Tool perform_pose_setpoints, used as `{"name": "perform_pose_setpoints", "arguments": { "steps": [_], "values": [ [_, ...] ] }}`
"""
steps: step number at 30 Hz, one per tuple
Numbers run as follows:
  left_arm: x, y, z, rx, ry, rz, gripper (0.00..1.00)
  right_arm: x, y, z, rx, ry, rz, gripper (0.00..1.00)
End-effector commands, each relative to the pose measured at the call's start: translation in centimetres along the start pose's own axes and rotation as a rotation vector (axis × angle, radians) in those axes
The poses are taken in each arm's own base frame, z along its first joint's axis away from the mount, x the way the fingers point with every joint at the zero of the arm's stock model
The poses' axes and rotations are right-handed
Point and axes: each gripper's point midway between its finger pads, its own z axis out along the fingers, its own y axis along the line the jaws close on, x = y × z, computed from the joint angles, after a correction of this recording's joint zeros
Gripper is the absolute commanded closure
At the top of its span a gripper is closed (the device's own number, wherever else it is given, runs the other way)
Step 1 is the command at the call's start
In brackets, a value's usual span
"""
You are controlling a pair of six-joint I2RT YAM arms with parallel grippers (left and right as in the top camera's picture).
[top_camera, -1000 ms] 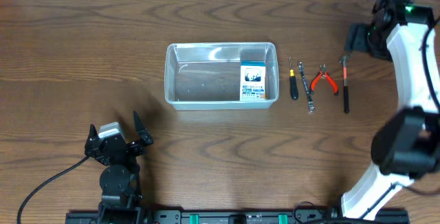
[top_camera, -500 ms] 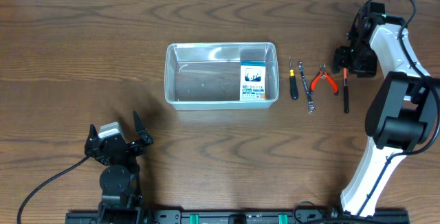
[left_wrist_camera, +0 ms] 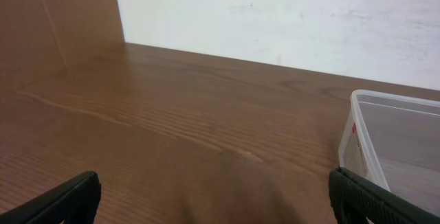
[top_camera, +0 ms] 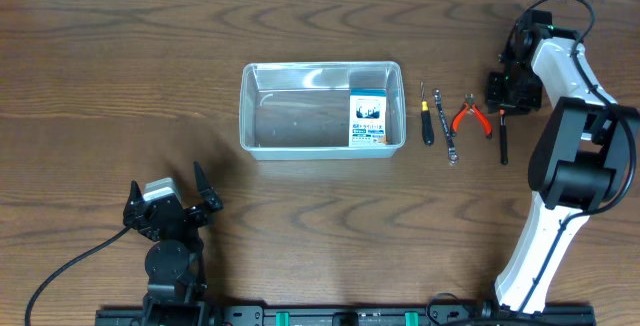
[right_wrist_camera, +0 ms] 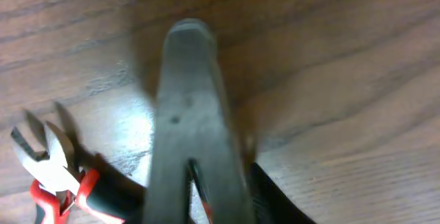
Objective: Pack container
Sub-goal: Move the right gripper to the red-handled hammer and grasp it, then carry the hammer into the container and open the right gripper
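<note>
The clear plastic container (top_camera: 290, 116) lies at the table's middle with a small blue-and-white box (top_camera: 367, 118) in its right end; its corner also shows in the left wrist view (left_wrist_camera: 357, 135). To its right a hammer (top_camera: 503, 138) with a black handle lies on the wood. My right gripper (top_camera: 504, 94) is down over the hammer's head end. In the right wrist view the grey claw head (right_wrist_camera: 185, 114) fills the space between the black fingers (right_wrist_camera: 275, 200), which are still closing on its sides. My left gripper (top_camera: 167, 190) rests open near the front left, nothing between its fingers (left_wrist_camera: 69, 200).
Between the container and the hammer lie a small black-handled screwdriver (top_camera: 426, 121), a slim wrench (top_camera: 445, 126) and red-handled pliers (top_camera: 471, 116), the pliers close beside my right gripper (right_wrist_camera: 51, 162). A pale wall stands beyond the table's far edge (left_wrist_camera: 275, 18).
My right arm swung in from the far right edge and came down on the hammer's head, and its jaws narrowed onto it. The left arm and all tools stayed put.
</note>
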Motion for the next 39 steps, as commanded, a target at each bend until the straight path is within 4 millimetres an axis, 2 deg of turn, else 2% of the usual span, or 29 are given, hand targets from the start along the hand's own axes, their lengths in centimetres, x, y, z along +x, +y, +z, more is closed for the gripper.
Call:
{"name": "perform_pose_setpoints", "arguments": {
  "steps": [1,3,6,8,12,14,18,20,23,25,27,31,35,37,39],
  "values": [
    [1.6,0.4,0.1,-0.021,0.043,0.020,0.02,0.0,-0.1,0.3,0.000,0.004,0.007,0.90],
    [1.6,0.4,0.1,-0.021,0.043,0.020,0.02,0.1,-0.1,0.2,0.001,0.007,0.008,0.99],
    [1.6,0.4,0.1,-0.021,0.043,0.020,0.02,0.0,-0.2,-1.0,-0.001,-0.010,0.008,0.99],
    [1.6,0.4,0.1,-0.021,0.043,0.020,0.02,-0.4,-0.1,-2.7,-0.003,-0.046,0.007,0.99],
    [1.6,0.4,0.1,-0.021,0.043,0.020,0.02,-1.5,1.2,-8.9,-0.024,-0.186,-0.017,0.99],
    [1.6,0.4,0.1,-0.021,0.043,0.020,0.02,-1.5,3.4,-12.7,-0.075,-0.275,-0.070,0.99],
    [1.6,0.4,0.1,-0.021,0.043,0.020,0.02,0.2,11.4,-20.4,-0.220,-0.466,-0.380,0.99],
    [1.6,0.4,0.1,-0.021,0.043,0.020,0.02,2.0,16.0,-23.3,-0.274,-0.548,-0.574,0.99],
    [1.6,0.4,0.1,-0.021,0.043,0.020,0.02,5.3,22.5,-25.4,-0.322,-0.627,-0.858,0.99],
    [1.6,0.4,0.1,-0.021,0.043,0.020,0.02,7.6,26.6,-25.8,-0.332,-0.664,-1.044,0.99],
    [1.6,0.4,0.1,-0.021,0.043,0.020,0.02,9.8,30.2,-25.3,-0.326,-0.694,-1.249,0.99],
    [1.6,0.4,0.1,-0.021,0.043,0.020,0.02,13.3,36.0,-23.0,-0.297,-0.736,-1.611,0.99],
    [1.6,0.4,0.1,-0.021,0.043,0.020,0.02,15.0,39.8,-19.0,-0.246,-0.746,-1.909,0.99],
    [1.6,0.4,0.1,-0.021,0.043,0.020,0.02,14.8,40.7,-16.5,-0.211,-0.734,-2.005,0.99],
    [1.6,0.4,0.1,-0.021,0.043,0.020,0.02,13.7,41.3,-14.2,-0.157,-0.718,-2.025,0.99]
  ]
}}
